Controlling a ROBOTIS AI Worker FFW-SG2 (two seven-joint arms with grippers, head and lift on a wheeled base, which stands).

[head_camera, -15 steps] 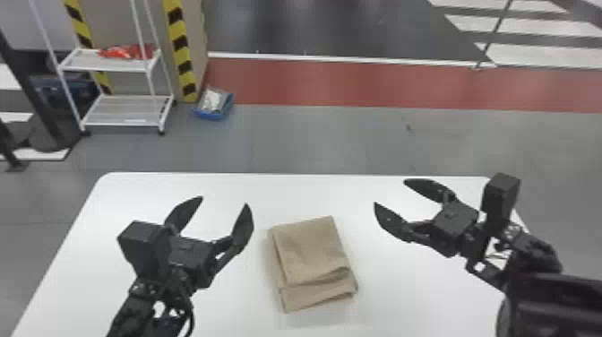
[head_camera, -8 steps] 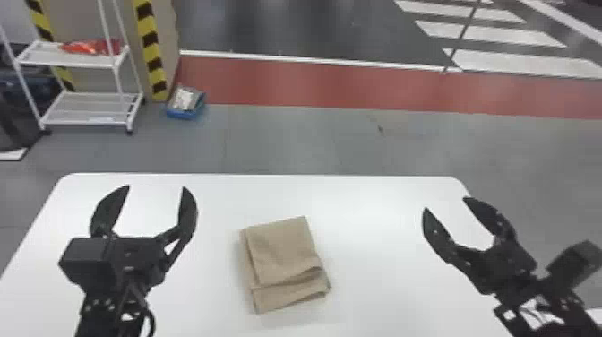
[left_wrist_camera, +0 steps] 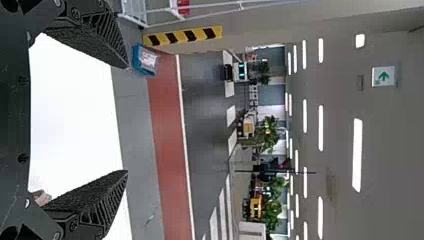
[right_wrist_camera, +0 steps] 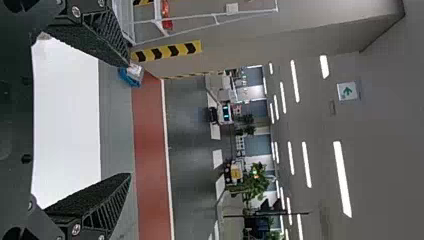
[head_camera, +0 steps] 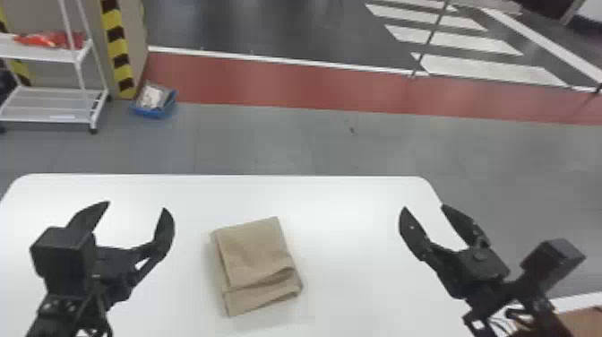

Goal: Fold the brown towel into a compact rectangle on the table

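Towel folded compact on table, likely done; left gripper and right gripper open, empty, 1 per side, well clear, presumably to spare folds.

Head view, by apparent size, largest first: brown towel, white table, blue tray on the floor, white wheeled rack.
1. White table
2. White wheeled rack, by outline; the left edge cuts it off
3. Brown towel
4. Blue tray

Apparent size only: rack and tray are farther off than the towel.
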